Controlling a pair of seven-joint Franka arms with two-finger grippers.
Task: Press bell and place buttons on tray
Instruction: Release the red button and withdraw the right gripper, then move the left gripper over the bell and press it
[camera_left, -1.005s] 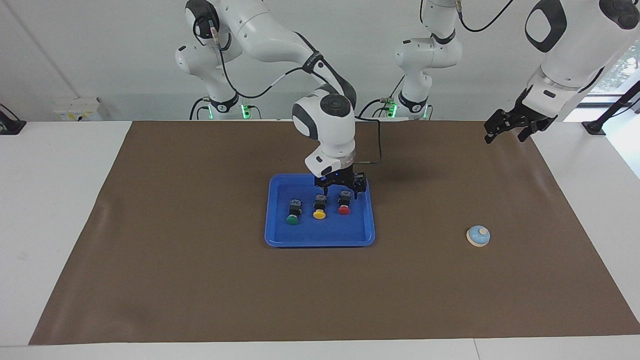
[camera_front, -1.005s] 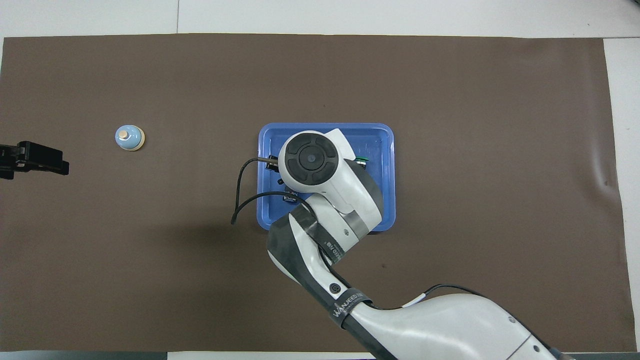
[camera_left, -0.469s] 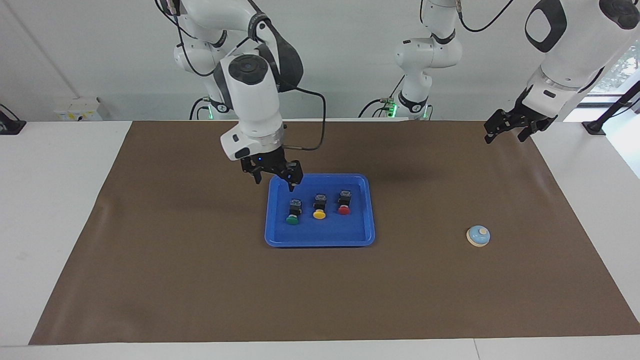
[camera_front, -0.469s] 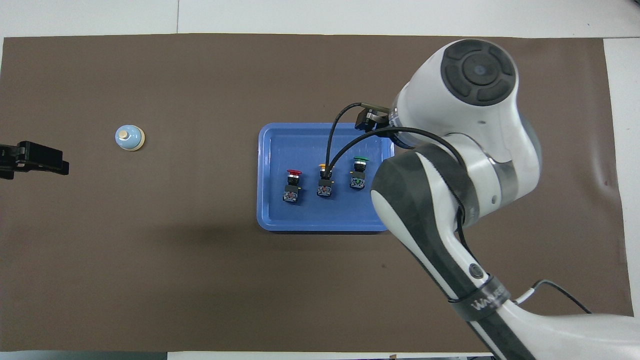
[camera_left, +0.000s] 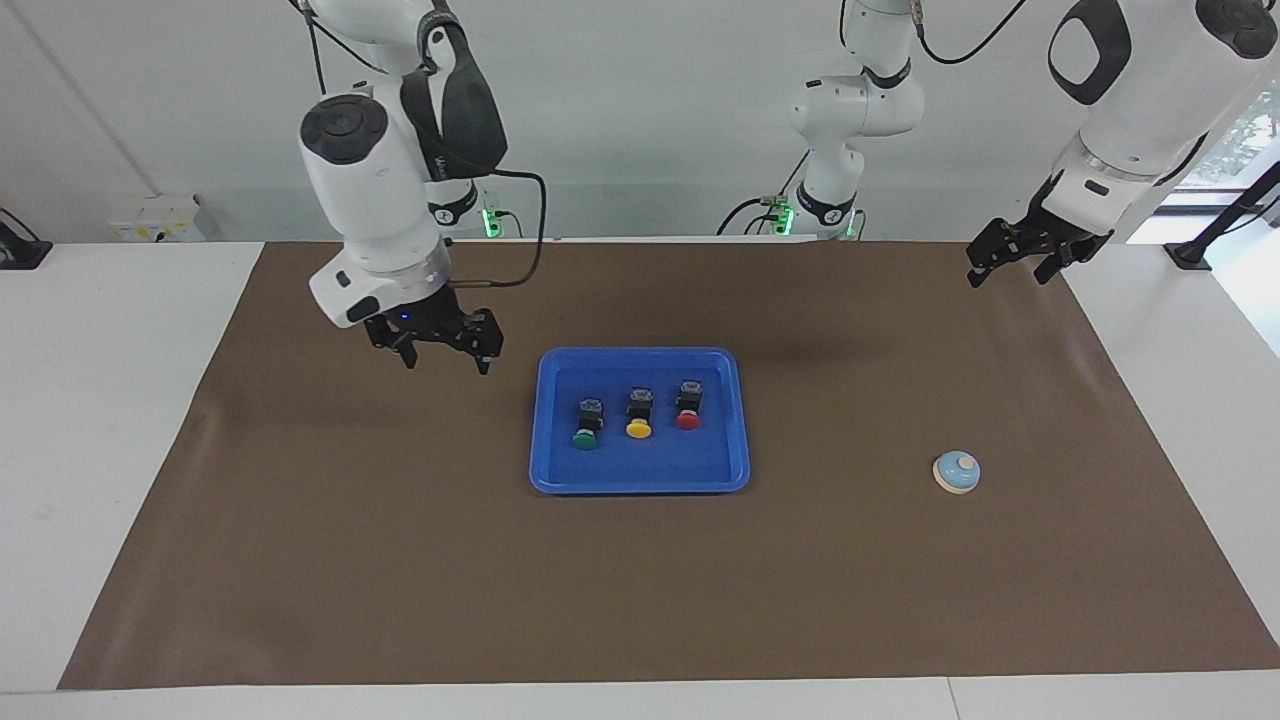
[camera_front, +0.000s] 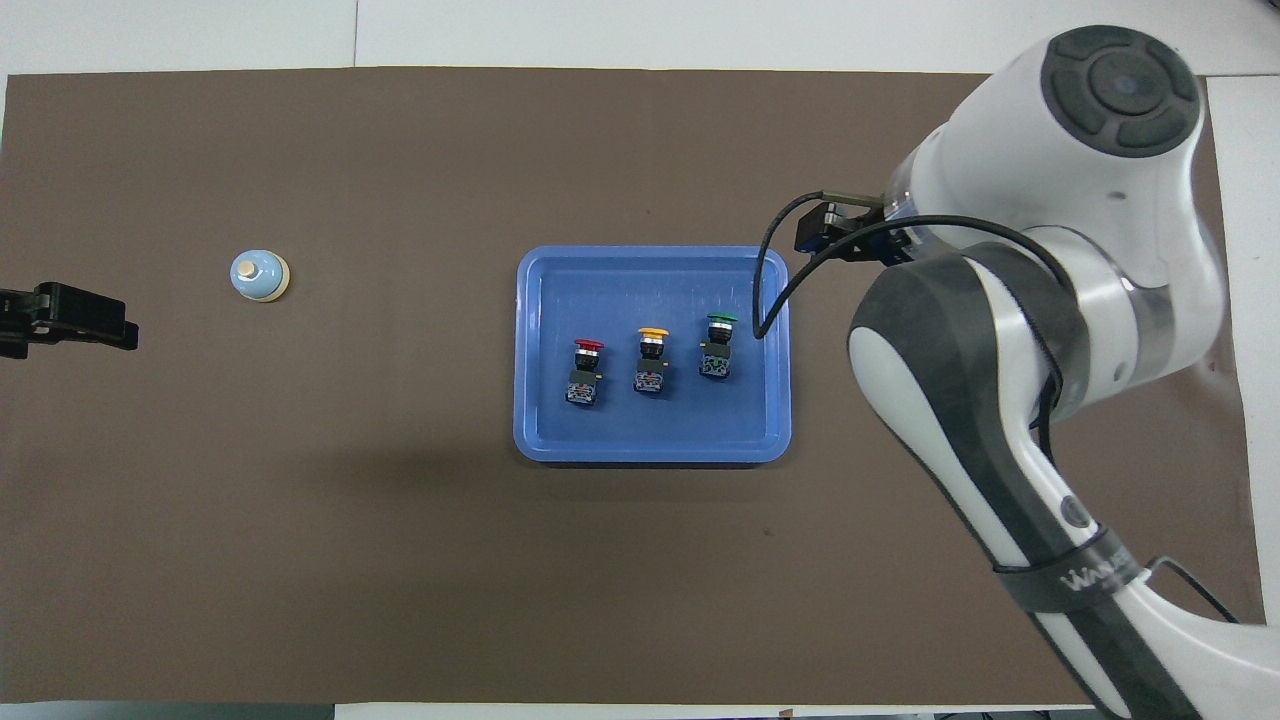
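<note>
The right gripper (camera_left: 438, 352), a second ago low over the shallow bright blue plastic tray (camera_left: 548, 470) above the red-capped push-button (camera_left: 688, 406), is now raised clear of the tray, over the brown mat toward the right arm's end of the worktop.

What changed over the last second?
The right claw left the tray, where it hung over the red button, and swung toward the right arm's end of the table; it now hangs open and empty over the brown mat. Unchanged: red, yellow and green buttons in the tray, bell on the mat, left claw waiting, open.
</note>
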